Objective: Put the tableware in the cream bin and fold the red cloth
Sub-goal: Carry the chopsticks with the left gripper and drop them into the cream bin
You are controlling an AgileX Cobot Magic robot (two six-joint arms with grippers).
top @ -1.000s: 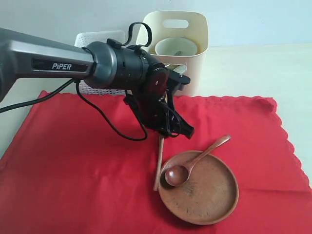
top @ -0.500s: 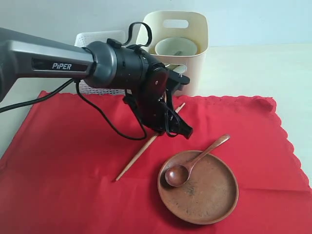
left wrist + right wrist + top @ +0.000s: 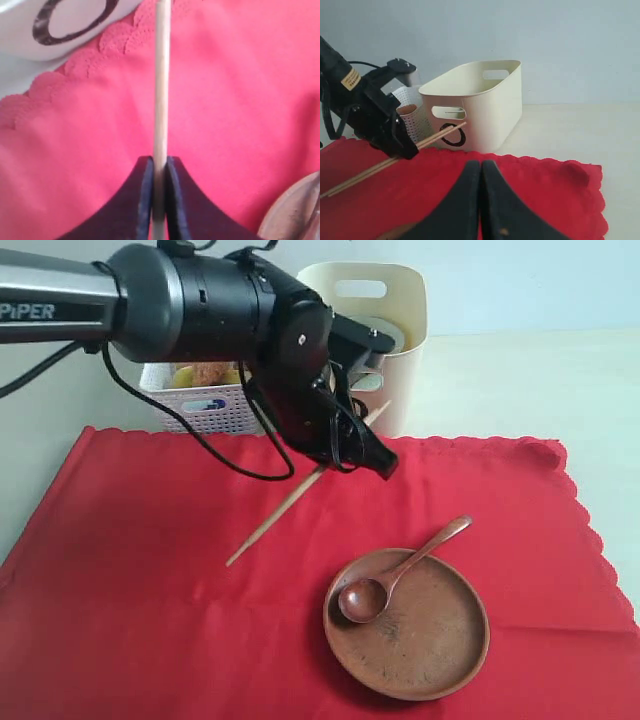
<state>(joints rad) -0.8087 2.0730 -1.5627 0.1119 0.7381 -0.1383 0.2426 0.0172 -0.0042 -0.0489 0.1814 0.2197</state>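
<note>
My left gripper (image 3: 355,462) is shut on the wooden chopsticks (image 3: 275,520) and holds them slanted above the red cloth (image 3: 150,590). Their upper ends point at the cream bin (image 3: 405,380). The left wrist view shows a stick (image 3: 161,90) pinched between the jaws, with the bin's black ring (image 3: 60,25) beyond. A pale bowl (image 3: 388,332) sits inside the bin. The wooden spoon (image 3: 395,575) rests on the round wooden plate (image 3: 420,640). My right gripper (image 3: 480,167) is shut and empty, high over the cloth (image 3: 545,185), facing the bin (image 3: 485,105).
A white perforated basket (image 3: 205,405) holding food stands left of the cream bin, behind the cloth's far edge. The left arm (image 3: 190,300) reaches in from the left above the cloth. A pale tabletop (image 3: 540,380) lies to the right of the bin.
The left jaws have closed on the chopsticks. The arm has risen, lifting the sticks off the cloth and swinging them onto a slant.
</note>
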